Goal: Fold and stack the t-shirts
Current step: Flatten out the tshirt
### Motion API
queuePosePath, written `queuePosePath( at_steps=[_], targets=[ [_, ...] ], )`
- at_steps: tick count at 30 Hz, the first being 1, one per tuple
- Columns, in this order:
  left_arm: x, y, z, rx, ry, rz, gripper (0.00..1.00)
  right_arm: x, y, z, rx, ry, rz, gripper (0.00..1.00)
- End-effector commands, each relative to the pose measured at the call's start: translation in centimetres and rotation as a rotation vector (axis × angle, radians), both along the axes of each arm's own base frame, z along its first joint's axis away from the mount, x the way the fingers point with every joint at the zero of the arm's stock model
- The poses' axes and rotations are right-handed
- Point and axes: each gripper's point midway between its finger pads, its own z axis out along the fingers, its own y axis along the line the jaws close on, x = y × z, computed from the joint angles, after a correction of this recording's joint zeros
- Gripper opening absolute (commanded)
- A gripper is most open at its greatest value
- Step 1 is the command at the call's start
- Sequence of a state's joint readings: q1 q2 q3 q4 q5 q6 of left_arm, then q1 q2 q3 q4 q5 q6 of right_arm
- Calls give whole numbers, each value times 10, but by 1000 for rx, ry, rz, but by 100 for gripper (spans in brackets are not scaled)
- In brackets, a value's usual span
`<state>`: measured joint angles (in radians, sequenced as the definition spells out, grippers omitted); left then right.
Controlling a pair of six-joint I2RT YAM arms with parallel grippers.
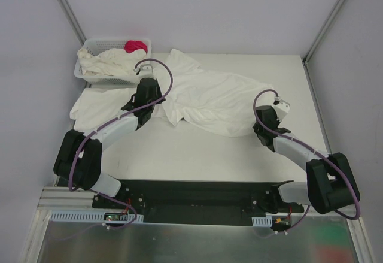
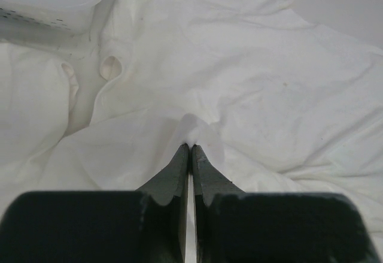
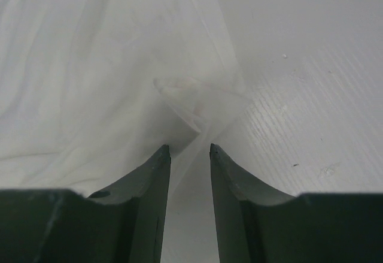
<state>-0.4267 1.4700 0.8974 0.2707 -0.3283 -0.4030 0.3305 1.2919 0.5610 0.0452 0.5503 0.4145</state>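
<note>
**Top view.** The white table (image 1: 197, 155) is walled at 9, 12 and 3 o'clock. Its bare room is the near strip at 6 o'clock, between the cloth and the arm bases, and a narrower band along the 3 o'clock edge. A white lattice basket (image 1: 96, 40) stands in the 10 o'clock corner. It holds crumpled t-shirts (image 1: 111, 62) that lie behind its near rim, with a pink-red cloth (image 1: 136, 46) at its far right. A flat t-shirt (image 1: 90, 104) lies just on the near side of the basket, at the table's 9 o'clock edge. The spread t-shirt (image 1: 209, 95) covers the middle, rumpled, its long axis running from 11 o'clock to 4 o'clock. The left claw (image 1: 152, 98) sits at its 9 o'clock border and the right claw (image 1: 274, 108) at its 3 o'clock end.

**Left wrist.** The left claw (image 2: 190, 146) has its fingers pressed together on a raised pinch of the spread t-shirt (image 2: 269, 83). Cloth fills the view towards 12 and 3 o'clock. The basket (image 2: 54, 11) is at 10 o'clock and the flat t-shirt (image 2: 30, 113) at 9 o'clock.

**Right wrist.** The right claw (image 3: 187, 148) has its fingers apart. A folded corner of the spread t-shirt (image 3: 90, 65) rises just ahead of the tips. Whether cloth lies between them cannot be told. Bare table (image 3: 311, 95) opens from 1 to 4 o'clock.
</note>
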Motion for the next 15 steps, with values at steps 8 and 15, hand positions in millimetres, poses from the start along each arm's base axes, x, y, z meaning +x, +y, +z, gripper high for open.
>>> queuePosePath(
  at_steps=[8,15],
  targets=[
    [3,0,40,-17,-96,9,0,34,-8,19,-17,-27,-48,35],
    [-2,6,46,-10,-111,22,0,55,5,13,17,-4,-34,35]
  ],
)
